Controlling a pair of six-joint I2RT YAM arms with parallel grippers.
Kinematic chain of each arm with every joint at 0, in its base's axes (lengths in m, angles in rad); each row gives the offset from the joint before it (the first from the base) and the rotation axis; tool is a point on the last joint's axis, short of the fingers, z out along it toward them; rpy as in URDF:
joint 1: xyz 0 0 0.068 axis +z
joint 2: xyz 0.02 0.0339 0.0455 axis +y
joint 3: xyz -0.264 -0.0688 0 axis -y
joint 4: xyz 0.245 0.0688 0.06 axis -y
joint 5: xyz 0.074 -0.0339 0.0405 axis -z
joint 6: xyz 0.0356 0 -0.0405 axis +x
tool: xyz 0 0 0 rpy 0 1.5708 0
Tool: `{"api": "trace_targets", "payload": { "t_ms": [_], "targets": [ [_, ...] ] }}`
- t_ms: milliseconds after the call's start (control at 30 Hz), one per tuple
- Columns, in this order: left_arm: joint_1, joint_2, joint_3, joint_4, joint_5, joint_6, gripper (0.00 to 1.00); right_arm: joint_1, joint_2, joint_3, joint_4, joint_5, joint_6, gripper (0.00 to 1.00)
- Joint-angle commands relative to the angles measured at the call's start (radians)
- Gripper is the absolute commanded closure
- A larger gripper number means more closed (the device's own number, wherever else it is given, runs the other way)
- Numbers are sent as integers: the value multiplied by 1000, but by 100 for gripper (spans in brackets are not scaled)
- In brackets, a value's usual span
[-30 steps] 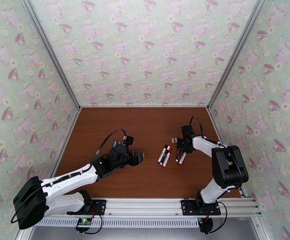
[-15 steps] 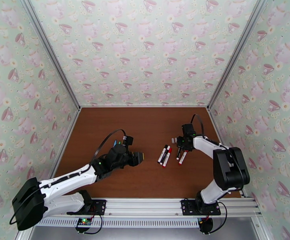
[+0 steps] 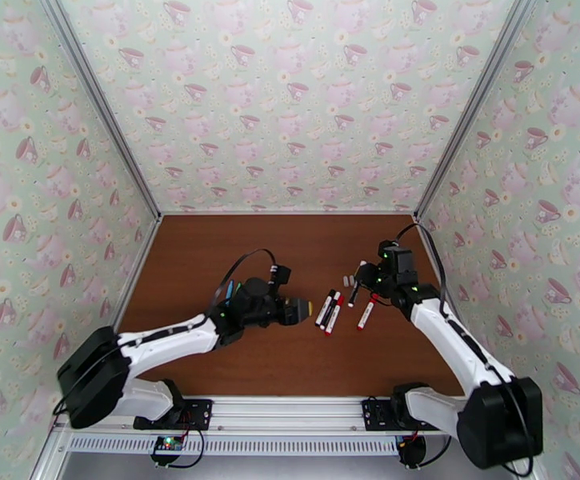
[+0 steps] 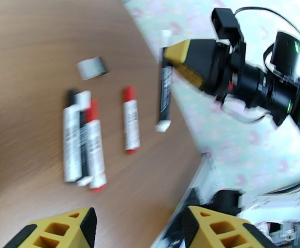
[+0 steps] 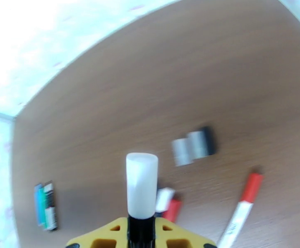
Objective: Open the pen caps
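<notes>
My right gripper is shut on a dark pen with white ends and holds it off the table. The same pen hangs tilted in the left wrist view, and its white end sticks up from the yellow fingers in the right wrist view. Three pens lie side by side, one with a red cap, one with a white cap, one with a black cap. Another red-capped pen lies to their right. My left gripper is open, left of the three.
Two loose grey caps and a black one lie on the brown table beyond the pens. Blue and green pens lie farther left, behind the left arm. Patterned walls close the table's back and sides.
The right gripper shut on the dark pen and lifted it off the table, moving a little right. The left gripper moved right, closer to the three pens.
</notes>
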Motion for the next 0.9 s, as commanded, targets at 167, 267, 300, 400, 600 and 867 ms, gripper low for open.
{"api": "trace_targets", "payload": {
  "t_ms": [167, 267, 300, 400, 600, 867],
  "targets": [
    [-4, 164, 130, 239, 116, -94, 39, 124, -130, -13, 69, -133, 128, 81],
    [-4, 189, 154, 272, 129, -112, 39, 152, -156, -18, 98, -153, 165, 81],
    [-4, 194, 159, 278, 131, -118, 39, 158, -161, -18, 106, -158, 174, 81],
    [-5, 200, 168, 288, 133, -124, 42, 177, -175, -14, 119, -161, 192, 81],
    [-17, 196, 194, 236, 149, -85, 50, 196, -170, -20, 163, -183, 225, 81],
    [-25, 190, 212, 165, 124, -62, 72, 226, -163, -26, 174, -156, 229, 81]
  ]
}}
